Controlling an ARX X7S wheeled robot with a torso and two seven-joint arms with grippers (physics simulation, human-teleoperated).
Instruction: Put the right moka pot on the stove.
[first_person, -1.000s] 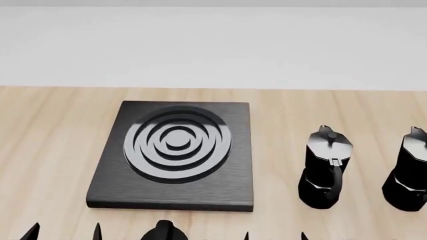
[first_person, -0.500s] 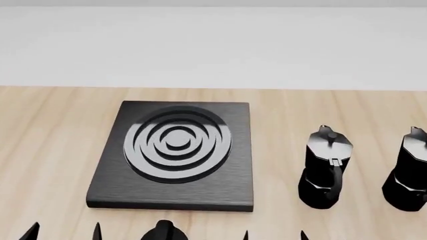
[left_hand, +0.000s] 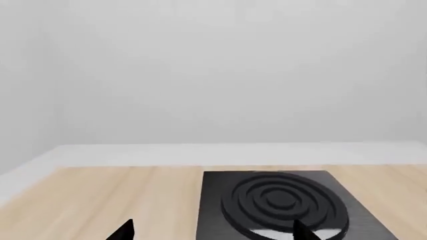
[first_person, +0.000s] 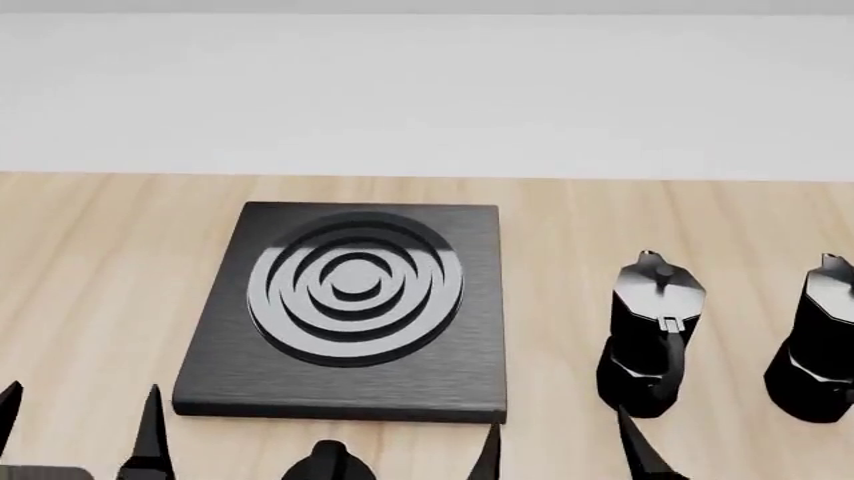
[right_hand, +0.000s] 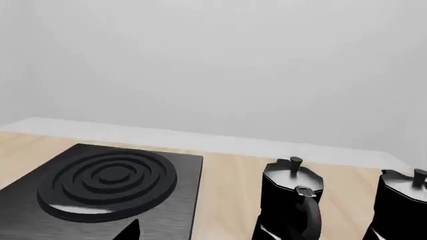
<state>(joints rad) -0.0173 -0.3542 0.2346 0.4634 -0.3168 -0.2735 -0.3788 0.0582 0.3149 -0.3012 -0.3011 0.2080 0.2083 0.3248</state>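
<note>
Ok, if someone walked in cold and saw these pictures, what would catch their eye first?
Probably the flat dark-grey stove slab with its light-grey ringed burner, lying mid-table on the pale wooden table. Next, the two black faceted moka pots standing upright to its right: the nearer one and the right moka pot, cut off by the head view's edge. Nothing is held.
</note>
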